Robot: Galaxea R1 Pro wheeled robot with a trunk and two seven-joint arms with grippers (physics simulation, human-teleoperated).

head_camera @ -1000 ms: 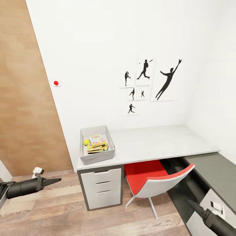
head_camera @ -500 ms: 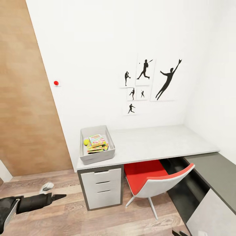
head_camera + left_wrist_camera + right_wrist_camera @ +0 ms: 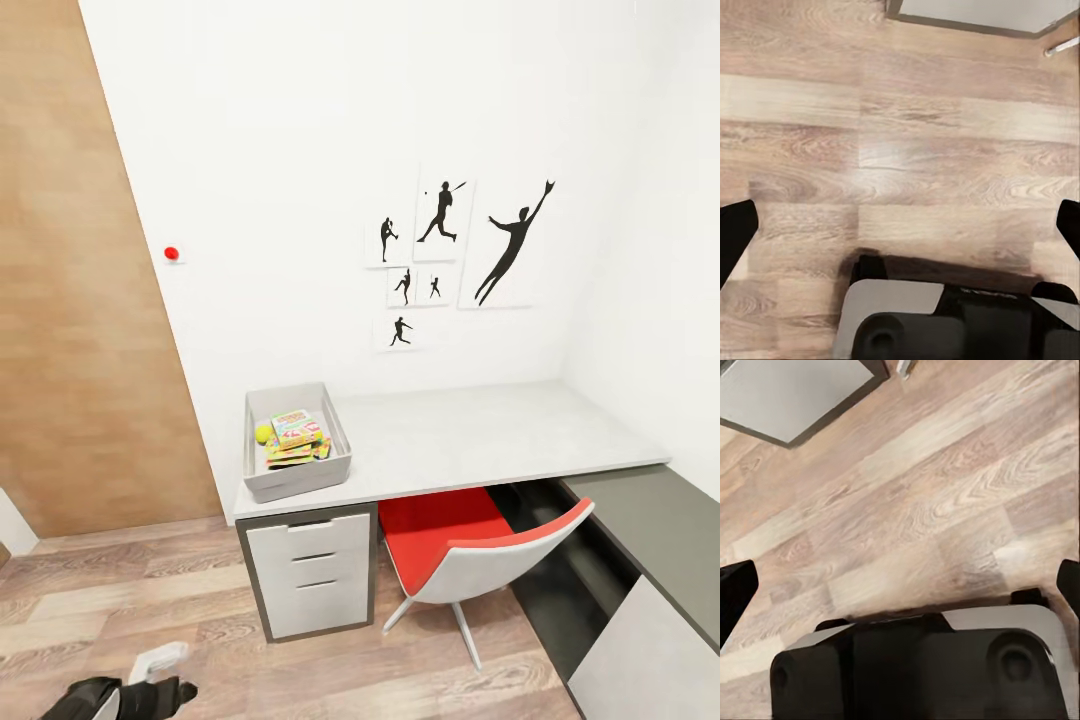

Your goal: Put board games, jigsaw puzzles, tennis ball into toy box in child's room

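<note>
Toy box (image 3: 296, 480) is sitting on the table (image 3: 480, 440), board game (image 3: 297, 428) inside (lid text unreadable); both grippers hanging wide open, empty.

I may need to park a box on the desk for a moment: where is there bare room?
The light grey desk top is bare from the light grey toy bin at its left end across to the right wall, above the red and white chair. The lower dark grey section is bare too. The bin itself is crowded with stacked colourful toys.
</note>
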